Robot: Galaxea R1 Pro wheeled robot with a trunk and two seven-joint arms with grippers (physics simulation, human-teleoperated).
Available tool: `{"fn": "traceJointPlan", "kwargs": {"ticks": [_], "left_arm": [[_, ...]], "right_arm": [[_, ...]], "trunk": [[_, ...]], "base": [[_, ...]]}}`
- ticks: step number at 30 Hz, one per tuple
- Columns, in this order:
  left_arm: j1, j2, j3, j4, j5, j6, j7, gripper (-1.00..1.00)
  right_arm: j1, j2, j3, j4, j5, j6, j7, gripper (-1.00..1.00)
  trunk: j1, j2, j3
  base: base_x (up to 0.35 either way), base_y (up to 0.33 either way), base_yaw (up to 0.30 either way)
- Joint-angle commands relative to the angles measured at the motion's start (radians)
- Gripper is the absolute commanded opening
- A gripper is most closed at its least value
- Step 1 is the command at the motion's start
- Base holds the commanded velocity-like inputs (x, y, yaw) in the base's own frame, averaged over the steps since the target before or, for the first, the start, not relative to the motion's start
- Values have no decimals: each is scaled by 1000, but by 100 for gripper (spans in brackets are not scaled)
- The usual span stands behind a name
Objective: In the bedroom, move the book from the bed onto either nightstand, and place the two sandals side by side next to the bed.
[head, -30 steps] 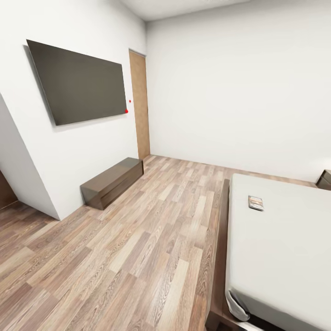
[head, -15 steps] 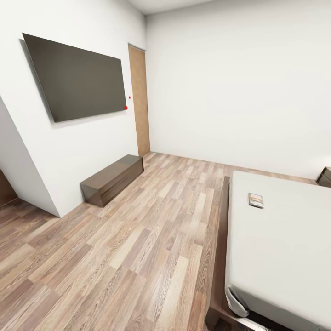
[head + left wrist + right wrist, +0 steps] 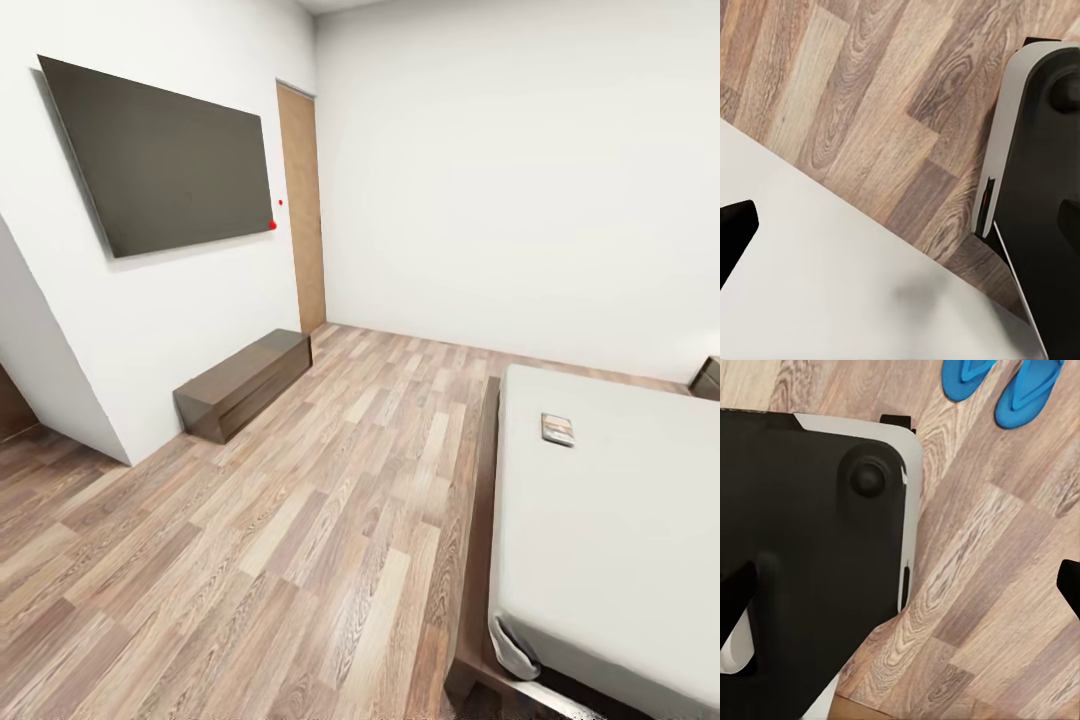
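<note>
Head view: the book (image 3: 557, 429) lies on the bed (image 3: 610, 520); a nightstand (image 3: 706, 377) stands beyond. Right wrist view: two sandals (image 3: 1030, 390) side by side on the floor (image 3: 997, 585). Both grippers are spread.

Colours as you see them: white walls, brown planks.
Your bed (image 3: 610, 520) carries a pale grey mattress on a dark brown frame; the book (image 3: 557, 429) is pale with orange-brown; two sandals (image 3: 999, 382) are bright blue; bench (image 3: 243, 383) dark brown; wall screen (image 3: 165, 160) dull grey-black.
</note>
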Motion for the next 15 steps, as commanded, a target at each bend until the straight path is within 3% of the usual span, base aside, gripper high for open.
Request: {"fn": "traceJointPlan", "kwargs": {"ticks": [1,15], "left_arm": [[-1,0,7,2,-11,-4,5,100],[-1,0,6,2,-11,-4,6,100]], "right_arm": [[-2,0,-7,2,10,-2,2,100],[-1,5,-6,2,12,-2,3,100]], "trunk": [[1,-2,-4],[1,-2,-26]], "base": [[0,0,0],[0,0,0]]}}
